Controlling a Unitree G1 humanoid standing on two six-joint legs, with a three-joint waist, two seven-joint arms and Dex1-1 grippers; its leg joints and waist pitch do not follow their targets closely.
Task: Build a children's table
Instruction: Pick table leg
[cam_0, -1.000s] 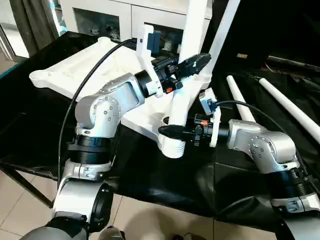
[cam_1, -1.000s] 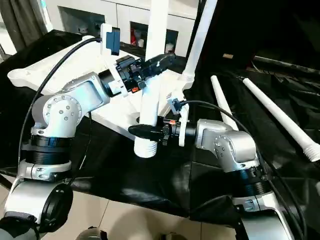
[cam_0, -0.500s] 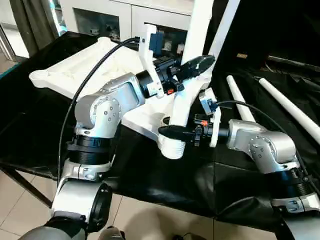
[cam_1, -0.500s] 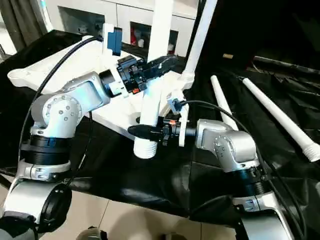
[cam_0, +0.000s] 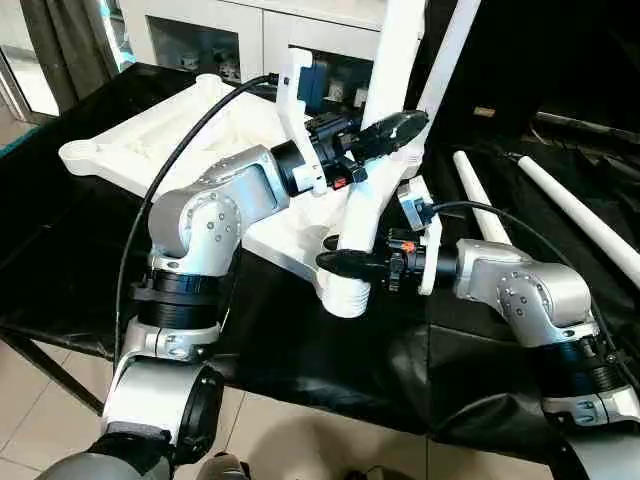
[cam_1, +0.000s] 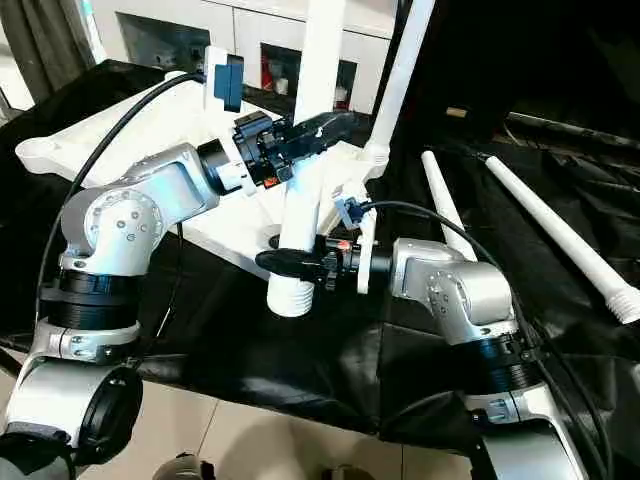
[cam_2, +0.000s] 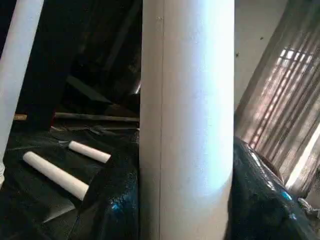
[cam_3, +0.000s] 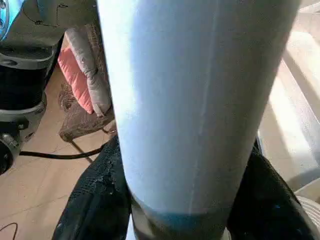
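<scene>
Risk of cross-seating: upright tube leg (cam_0: 372, 165) standing in the near corner socket (cam_0: 345, 293) of the upside-down white tabletop (cam_0: 190, 135) on the black-draped counter (cam_0: 60, 250), leaning slightly, so any downward push off the socket's axis likely to jam or skew it. Left end effector (cam_0: 385, 130) clamped on the leg partway up, right end effector (cam_0: 345, 264) wrapped round it just above the socket, though how firmly the lower pair bites cannot be judged; a loose hold there could let the tube twist or tip toward the second standing leg (cam_0: 445, 60) at the far corner. Sliding of the tabletop on the cloth another hazard under sideways force. Head views giving the whole layout, including two spare legs (cam_1: 545, 225) lying to the right, well apart from the socket. Left wrist view offering only the tube's seam close up with the spare legs' ends beyond; right wrist view showing floor below the counter edge and the tabletop's ribbed underside
</scene>
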